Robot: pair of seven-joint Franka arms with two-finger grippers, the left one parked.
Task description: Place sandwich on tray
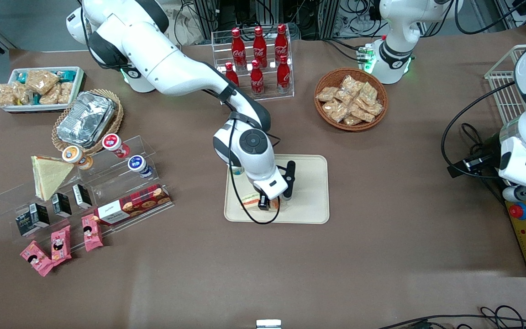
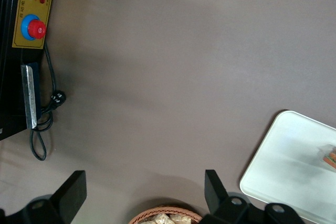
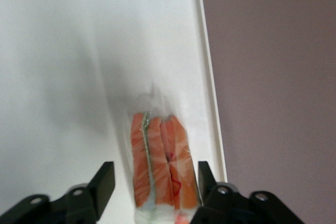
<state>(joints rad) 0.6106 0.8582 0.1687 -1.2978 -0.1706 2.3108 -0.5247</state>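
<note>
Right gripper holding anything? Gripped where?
No. The open gripper is above the sandwich, which lies on the tray; finger contact isn't visible.

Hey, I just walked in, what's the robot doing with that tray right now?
The right arm has its tool down over the cream tray, nearer the tray's front edge. The wrapped sandwich lies below the tool's spread fingers, on the tray surface beside its rim. So it has already let go of the sandwich.

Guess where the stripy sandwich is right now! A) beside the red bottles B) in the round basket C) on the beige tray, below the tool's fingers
C: the sandwich lies below the fingers of the tool, right on the tray, near the tray's edge closest to the front camera.
</note>
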